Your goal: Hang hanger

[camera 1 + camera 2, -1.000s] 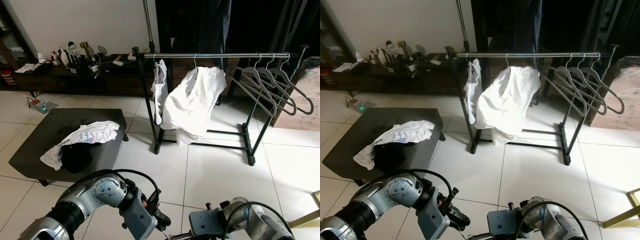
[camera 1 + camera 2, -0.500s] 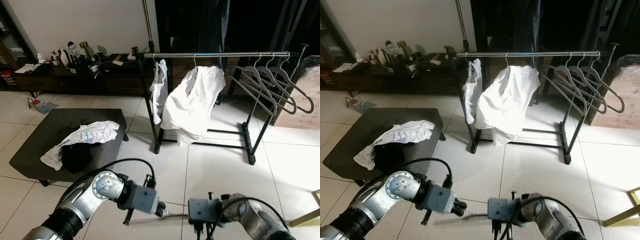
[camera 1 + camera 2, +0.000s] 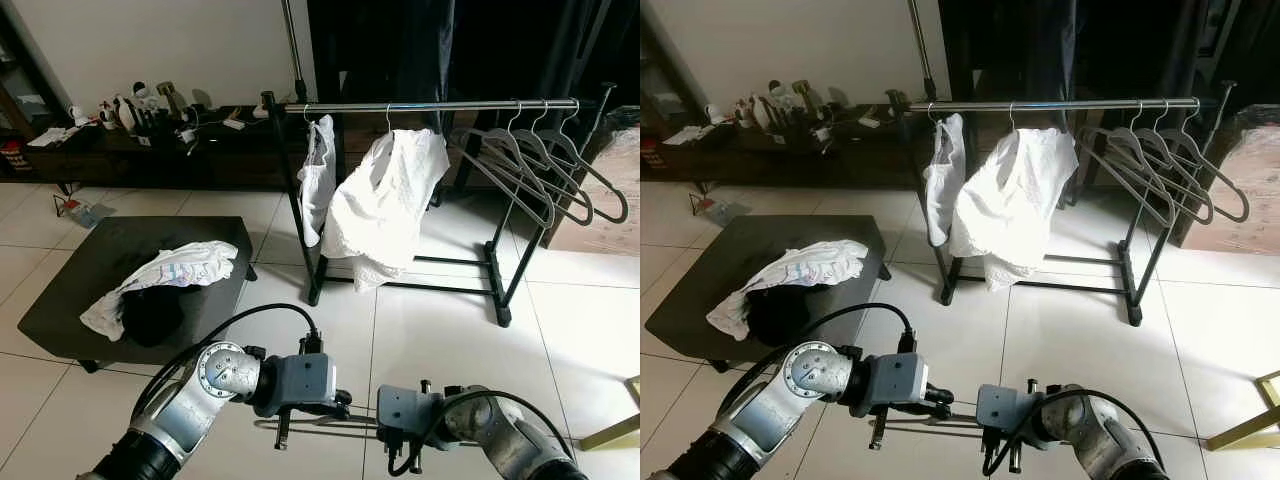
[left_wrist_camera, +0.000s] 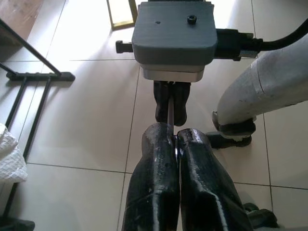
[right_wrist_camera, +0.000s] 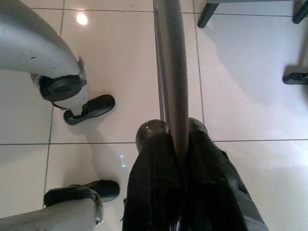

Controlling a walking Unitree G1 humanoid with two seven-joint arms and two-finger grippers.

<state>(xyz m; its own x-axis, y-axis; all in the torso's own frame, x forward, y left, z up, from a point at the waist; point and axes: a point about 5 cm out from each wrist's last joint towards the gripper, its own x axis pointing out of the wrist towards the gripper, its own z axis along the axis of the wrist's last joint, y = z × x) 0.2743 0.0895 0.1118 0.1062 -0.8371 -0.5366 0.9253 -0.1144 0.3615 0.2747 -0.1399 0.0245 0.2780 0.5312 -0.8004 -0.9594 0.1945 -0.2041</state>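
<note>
High over the white tile floor (image 3: 440, 330), both arms bent inward, wrists nearly meeting. Left gripper (image 4: 172, 139) reaching toward the right, fingers pressed together on a thin hanger (image 3: 310, 423). Right gripper (image 5: 176, 132) reaching back toward the left, fingers clamped on the same hanger's grey bar. Hanger held level between the two, well above the tiles, well short of the clothes rack (image 3: 430, 106).

Up on the rack rail: a small white garment (image 3: 318, 180) near the left post, a larger white shirt (image 3: 385, 205) beside it, three bare grey hangers (image 3: 545, 170) bunched at the right end. On the dark low table (image 3: 60, 290) to the left, a crumpled white cloth (image 3: 175, 275) draped over something black (image 3: 152, 315). Behind, a long dark cabinet (image 3: 170, 155) cluttered with small items too small to tell.
</note>
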